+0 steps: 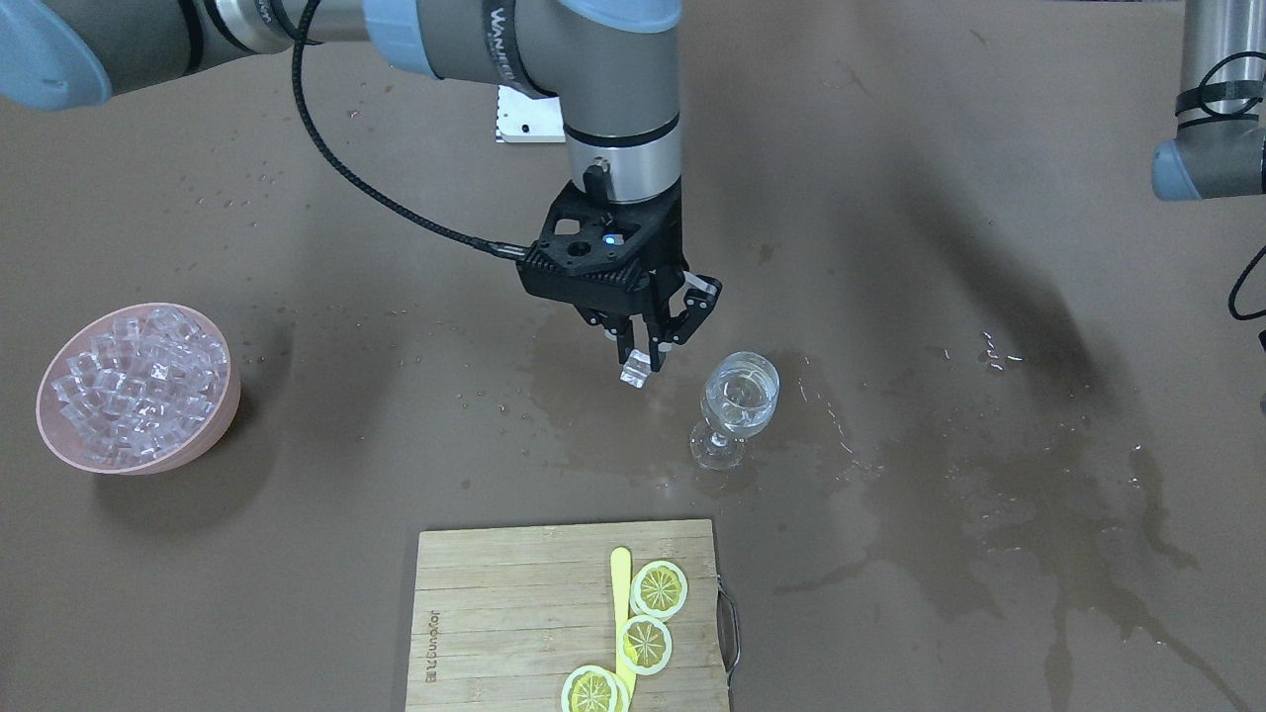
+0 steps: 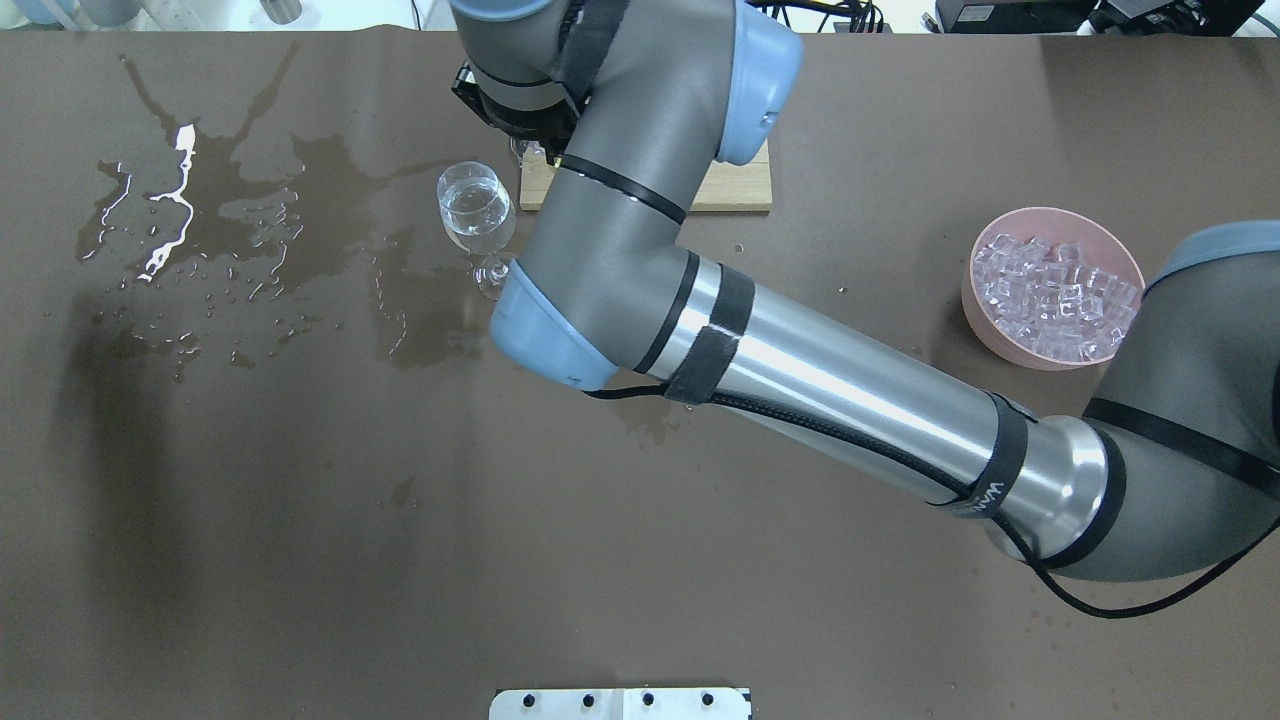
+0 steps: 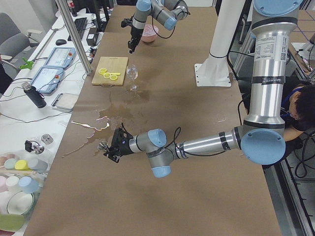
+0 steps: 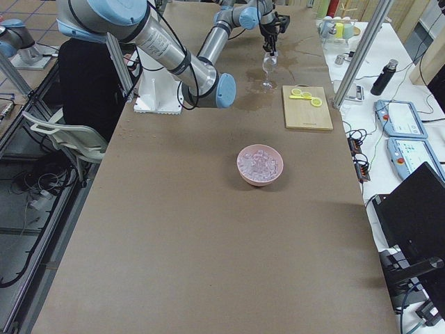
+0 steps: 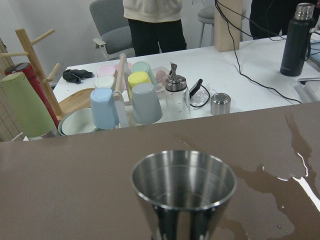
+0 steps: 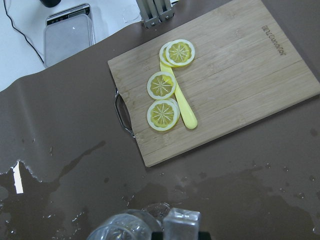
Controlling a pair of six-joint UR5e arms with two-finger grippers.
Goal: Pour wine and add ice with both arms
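**Right gripper**: on the right arm, pointing down over the table. Fingers were clamped on a single ice cube, which hung clear of the tabletop, just beside the wine glass on the pink bowl's side and outside it. In the right wrist view the cube sat at the bottom edge, next to the glass rim.

**Wine glass**: stemmed, clear, upright on the table, standing in a wet patch. It held the wine, a clear, colourless liquid filling the lower part of the bowl.

**Ice**: a heap of clear cubes in a pink bowl, well apart from the glass, toward the robot's right end of the table.

**Left gripper**: low over the table, well apart from the glass, reaching toward the robot's left end. Its fingers were slightly apart, closed on a steel cup. The left wrist view showed the cup directly in front of the camera, mouth up; its contents could not be made out.

**Cutting board**: wooden, with a metal handle, on the operators' side of the glass. It carried lemon slices and a flat yellow tool, the slices lying along and partly on the tool.

**Spilled liquid**: streaks and droplets spread over the brown table on the robot's left of the glass.
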